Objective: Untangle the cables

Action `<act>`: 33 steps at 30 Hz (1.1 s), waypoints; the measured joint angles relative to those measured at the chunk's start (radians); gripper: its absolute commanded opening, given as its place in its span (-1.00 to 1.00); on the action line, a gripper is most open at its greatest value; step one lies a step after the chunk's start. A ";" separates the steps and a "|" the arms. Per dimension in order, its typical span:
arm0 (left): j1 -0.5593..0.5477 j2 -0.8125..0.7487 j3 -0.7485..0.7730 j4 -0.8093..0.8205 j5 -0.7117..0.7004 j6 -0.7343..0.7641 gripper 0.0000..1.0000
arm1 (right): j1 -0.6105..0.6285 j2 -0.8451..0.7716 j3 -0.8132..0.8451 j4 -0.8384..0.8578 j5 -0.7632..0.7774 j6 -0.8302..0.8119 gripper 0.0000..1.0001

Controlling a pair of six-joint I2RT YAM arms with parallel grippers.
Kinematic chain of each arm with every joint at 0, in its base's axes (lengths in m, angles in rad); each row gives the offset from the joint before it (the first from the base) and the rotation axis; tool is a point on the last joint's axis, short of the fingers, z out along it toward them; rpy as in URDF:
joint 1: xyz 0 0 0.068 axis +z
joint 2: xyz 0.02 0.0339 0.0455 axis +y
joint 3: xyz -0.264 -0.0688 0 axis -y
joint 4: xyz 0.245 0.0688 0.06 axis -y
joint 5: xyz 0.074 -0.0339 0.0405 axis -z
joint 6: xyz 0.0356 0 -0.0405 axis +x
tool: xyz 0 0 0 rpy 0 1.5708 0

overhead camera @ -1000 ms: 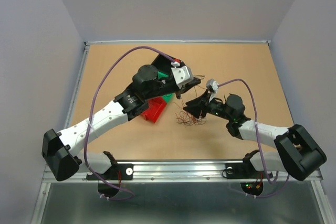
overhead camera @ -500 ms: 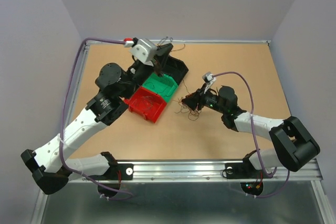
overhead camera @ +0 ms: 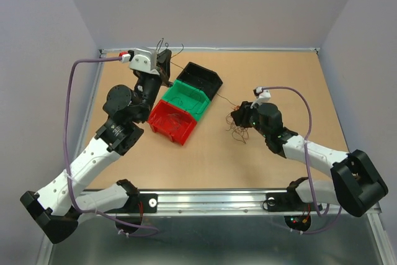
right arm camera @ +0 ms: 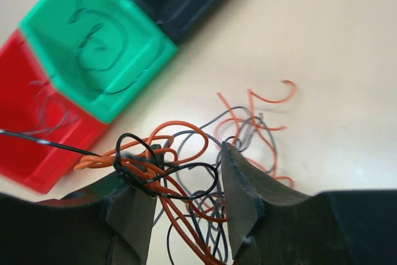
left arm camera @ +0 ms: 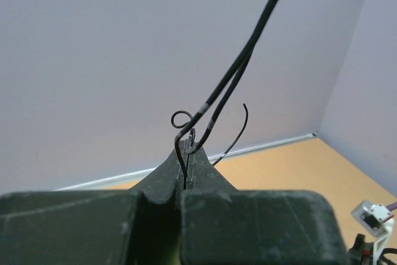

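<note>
Open bench [overhead camera: 298,72] lies at the upper right and lower centre; a row of bins [overhead camera: 205,108] and the cables [overhead camera: 239,130] near its right block the middle.

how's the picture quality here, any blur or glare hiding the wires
Right wrist: the cables by the lens are crisp, the green bin and red bin behind them soft. Left wrist: one dark wire is sharp against the pale wall, the left gripper pinching it underlit. Top external: even light, no glare, but the cables show only as faint scribbles.
</note>
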 measured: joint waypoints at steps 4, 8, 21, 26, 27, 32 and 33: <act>0.014 -0.020 -0.037 0.000 -0.023 0.000 -1.00 | 0.000 -0.021 0.002 -0.066 0.201 0.043 0.39; 0.027 -0.035 -0.064 0.005 -0.029 0.000 -1.00 | 0.000 -0.041 0.002 -0.111 0.374 0.084 0.39; 0.049 -0.029 -0.119 0.048 -0.039 -0.015 -1.00 | -0.002 -0.081 0.002 -0.166 0.718 0.161 -0.40; 0.049 -0.015 -0.121 0.051 -0.053 -0.016 -1.00 | -0.002 -0.099 -0.006 -0.194 0.869 0.219 -0.40; 0.050 -0.014 -0.121 0.051 -0.057 -0.015 -1.00 | -0.002 -0.113 -0.013 -0.196 0.894 0.234 -0.39; 0.068 -0.009 -0.121 0.051 -0.097 -0.018 -1.00 | -0.002 -0.272 -0.105 -0.217 1.040 0.319 -0.32; 0.084 -0.005 -0.121 0.050 -0.099 -0.023 -1.00 | -0.005 -0.329 -0.131 -0.221 1.061 0.327 -0.32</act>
